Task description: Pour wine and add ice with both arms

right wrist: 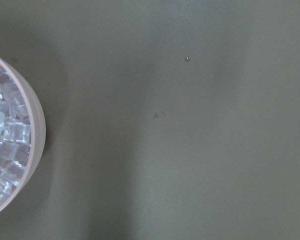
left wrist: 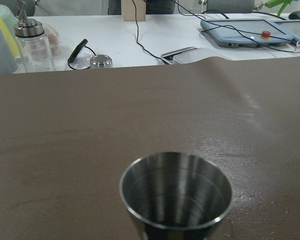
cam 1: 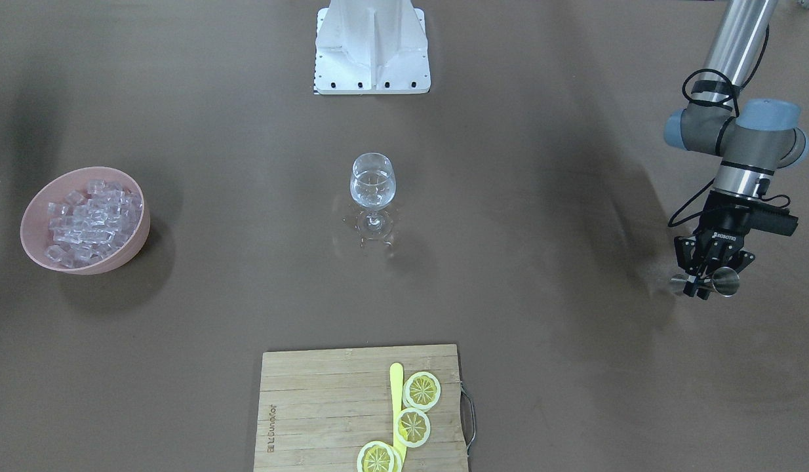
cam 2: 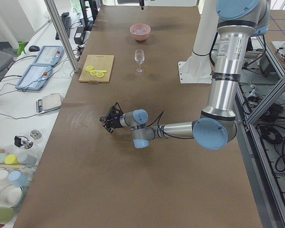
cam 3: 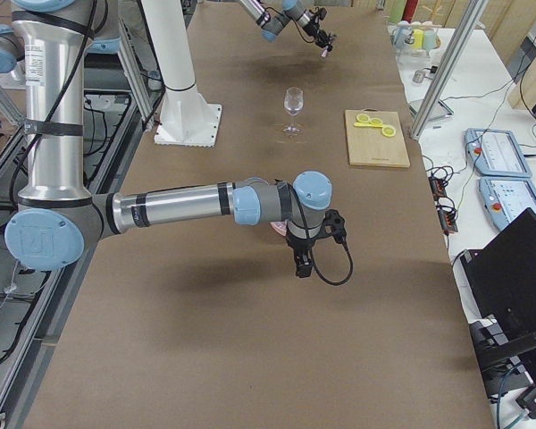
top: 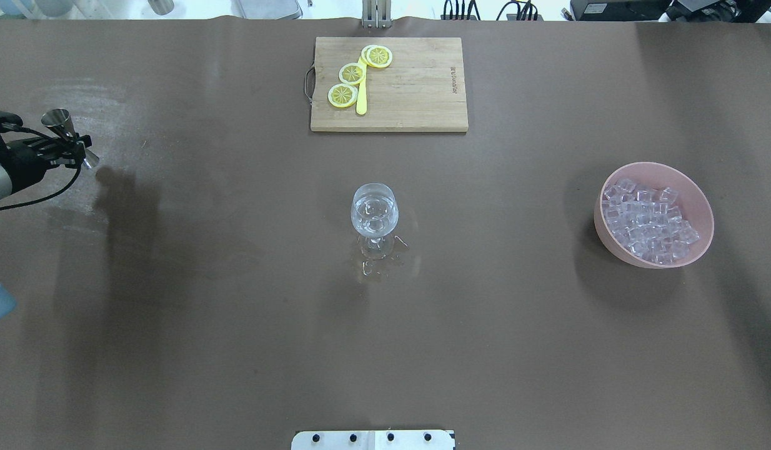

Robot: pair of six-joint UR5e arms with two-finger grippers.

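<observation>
Dozens of clear, glossy ice point(cam 1: 90, 219) cubes lie heaped in a round pink bowl point(cam 1: 34, 210) at one end of the matte brown bench point(cam 1: 542, 295), well apart from the stemmed glass point(cam 1: 373, 180) at centre. We judge the cubes light, hard and slick, apt to squirt out of a pinch. They are best taken singly, across two flat opposite faces, from the top of the heap. We note the left end effector point(cam 1: 709, 274) closed on the narrow waist of a polished steel jigger point(cam 1: 727, 282), far out at the other end. The right end effector point(cam 3: 302, 261) hangs beside the bowl, and we cannot tell how far open it is.
</observation>
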